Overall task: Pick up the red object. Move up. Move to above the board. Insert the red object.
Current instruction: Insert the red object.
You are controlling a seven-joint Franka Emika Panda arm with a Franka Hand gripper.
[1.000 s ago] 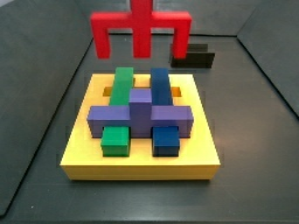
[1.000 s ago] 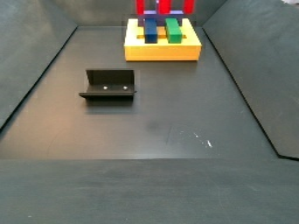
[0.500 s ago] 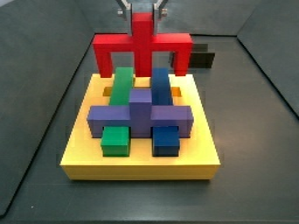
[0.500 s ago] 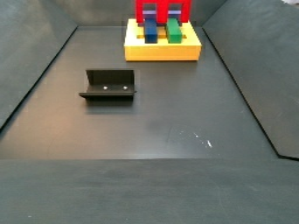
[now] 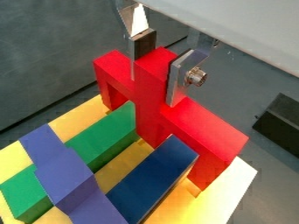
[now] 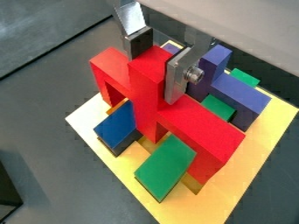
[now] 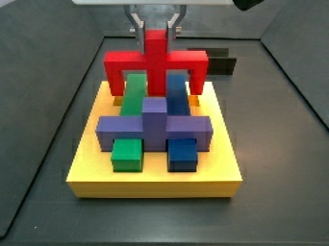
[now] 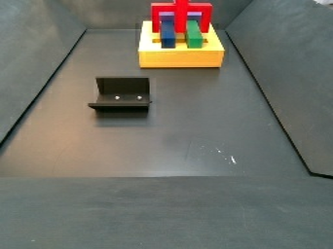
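The red object [image 7: 156, 65] is a bar with two legs and an upright stem. My gripper [image 7: 156, 32] is shut on the stem, as both wrist views show [image 5: 163, 66] [image 6: 162, 63]. The red object [image 8: 181, 17] stands upright over the far end of the yellow board [image 7: 154, 179], and its legs straddle the long green block [image 7: 135, 92] and the long blue block [image 7: 175, 92]. The legs reach down beside these blocks [image 5: 152, 96] [image 6: 146, 96]. I cannot tell whether they sit in slots. A purple cross-shaped block [image 7: 154, 123] lies across the middle of the board.
The dark fixture [image 8: 121, 94] stands on the floor away from the board [image 8: 180, 58], and it shows behind the board in a side view [image 7: 221, 65]. Grey walls enclose the dark floor.
My gripper has come down with the red object, from well above the board's far end to low over the green and blue blocks.
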